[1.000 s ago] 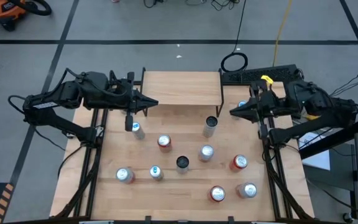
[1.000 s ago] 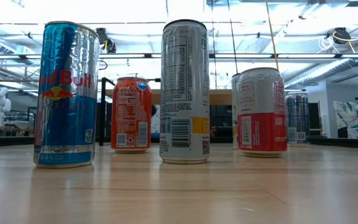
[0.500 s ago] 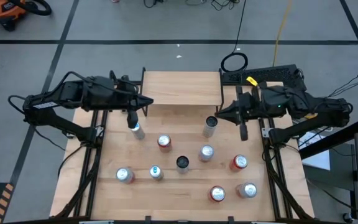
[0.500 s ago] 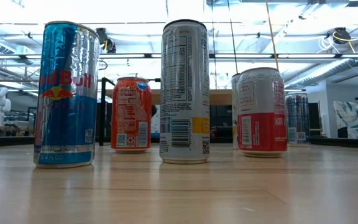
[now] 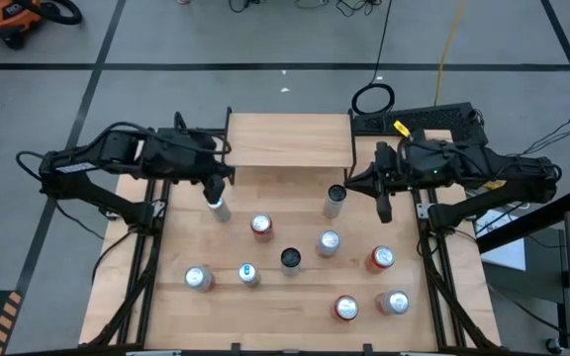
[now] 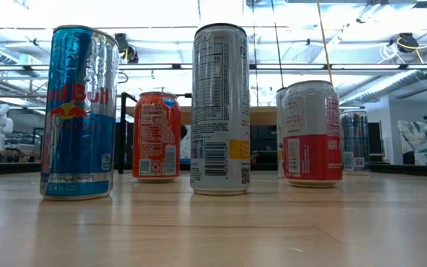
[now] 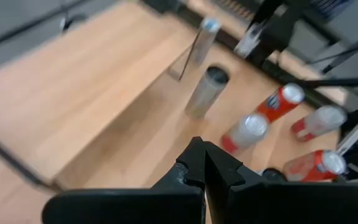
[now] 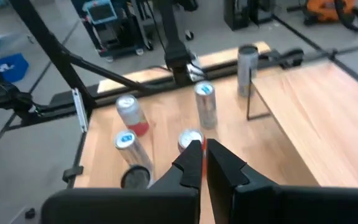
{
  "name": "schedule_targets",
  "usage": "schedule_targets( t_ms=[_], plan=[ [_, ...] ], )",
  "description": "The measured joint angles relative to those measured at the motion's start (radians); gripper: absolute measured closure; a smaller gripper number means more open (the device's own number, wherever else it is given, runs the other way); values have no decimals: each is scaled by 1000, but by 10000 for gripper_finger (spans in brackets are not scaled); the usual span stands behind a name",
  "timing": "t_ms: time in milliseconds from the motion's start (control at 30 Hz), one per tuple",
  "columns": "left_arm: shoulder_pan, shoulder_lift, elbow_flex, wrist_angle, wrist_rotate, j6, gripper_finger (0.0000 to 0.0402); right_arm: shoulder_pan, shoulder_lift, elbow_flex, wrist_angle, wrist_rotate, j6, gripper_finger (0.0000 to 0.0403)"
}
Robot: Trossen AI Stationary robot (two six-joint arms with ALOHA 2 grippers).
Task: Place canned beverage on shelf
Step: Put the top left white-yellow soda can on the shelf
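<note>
Several beverage cans stand upright on the wooden table (image 5: 166, 297), among them a tall dark-topped can (image 5: 335, 201), a silver can (image 5: 219, 209) and a red can (image 5: 261, 226). The shelf (image 5: 290, 138), a light wood top on thin black legs, stands at the table's far edge with nothing on it. My left gripper (image 5: 232, 172) hangs shut at the shelf's near left corner, above the silver can, tipped downward. My right gripper (image 5: 349, 180) hangs shut at the shelf's near right corner, just beyond the tall can. Each holds nothing.
More cans stand toward the near edge: a blue one (image 6: 80, 111), an orange one (image 6: 156, 137), a tall white one (image 6: 219, 107) and a red-and-white one (image 6: 312, 133). A power strip and cables (image 5: 414, 119) lie behind the shelf's right end.
My left gripper has tipped downward and rolled about its own axis, sinking a little and drawing back toward the table's left. My right gripper has moved toward the table's middle, up to the tall can, and rolled too. Both stay shut. No can has moved.
</note>
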Motion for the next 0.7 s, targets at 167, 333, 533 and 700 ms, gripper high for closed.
schedule_targets(
  t_ms=[167, 333, 533, 700],
  plan=[
    [25, 13, -1, -133, -52, -132, 402, -22, 1, 0, -73, 0, 8, 403],
    [131, 22, 0, -296, -21, -280, 402, -65, 8, 0, -89, -2, 8, 403],
    [338, 21, 0, -357, 30, -230, 402, -123, 10, 0, -91, -3, 96, 403],
    [527, 21, 0, -370, 110, -109, 402, -158, 15, 0, -90, -3, 129, 403]
  ],
)
